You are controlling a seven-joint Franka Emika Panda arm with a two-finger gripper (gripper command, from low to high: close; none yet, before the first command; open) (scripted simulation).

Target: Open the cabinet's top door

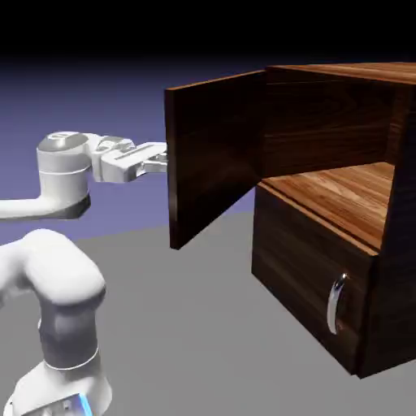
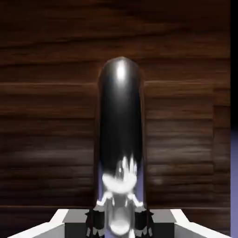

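One cabinet [image 1: 341,203] stands on the grey table [image 1: 187,325], toward its right side. It has two front panels: the top door [image 1: 213,158] swung wide open, and the lower panel [image 1: 305,280] shut. Two chrome handles: one on the lower panel [image 1: 335,302], one on the top door [image 2: 121,135]. One gripper [image 2: 120,223], clamped shut on the door's handle.

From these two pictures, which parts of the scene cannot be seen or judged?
- Exterior view: the top door stands swung out, and its edge hides the gripper's fingertips and the door's handle.
- Exterior view: the right edge cuts off the cabinet.
- Hand view: the handle and door wood fill the frame; the finger tips show only partly, at the bottom edge.
- Hand view: the lower panel is absent.
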